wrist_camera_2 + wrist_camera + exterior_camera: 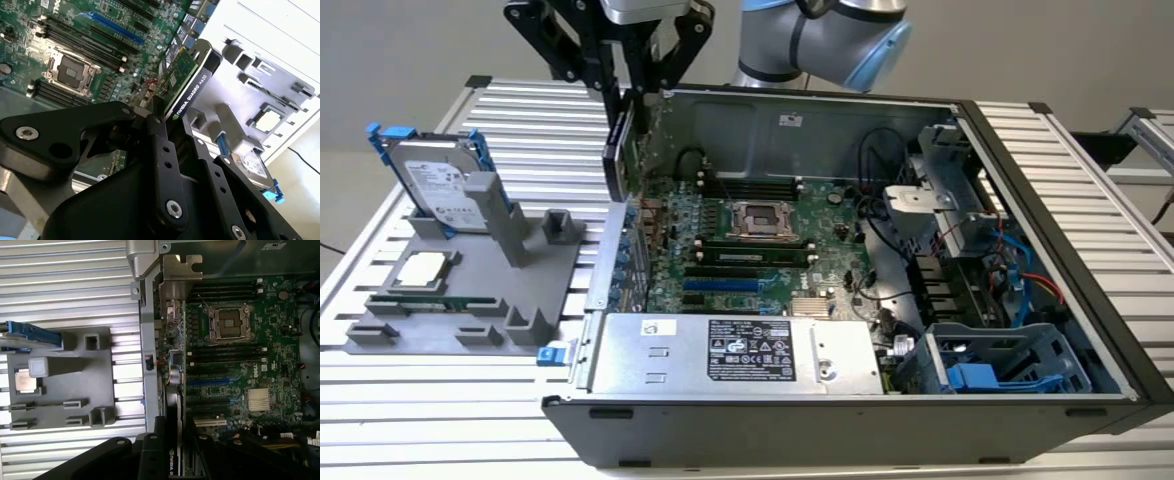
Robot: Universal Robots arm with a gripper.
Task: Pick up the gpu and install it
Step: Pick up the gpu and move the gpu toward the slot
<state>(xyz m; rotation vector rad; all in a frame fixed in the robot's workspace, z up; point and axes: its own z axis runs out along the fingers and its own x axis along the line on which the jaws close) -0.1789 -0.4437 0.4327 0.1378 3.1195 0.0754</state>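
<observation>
The gpu (616, 158), a thin flat card with a green board face and a black edge, hangs upright, pinched between the black metal fingers of the gripper (628, 98). Below it are the open case's (854, 425) side wall and green motherboard (720, 255). Beside it, a grey moulded holder (574, 275) props a silver hard drive (440, 185).

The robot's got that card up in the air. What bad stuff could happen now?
The pincer grips the gpu by one edge, so it might tilt or slip. It hangs right by the case wall and could bump it. If it came down crooked, it might scrape the motherboard rather than seat in a slot.
</observation>
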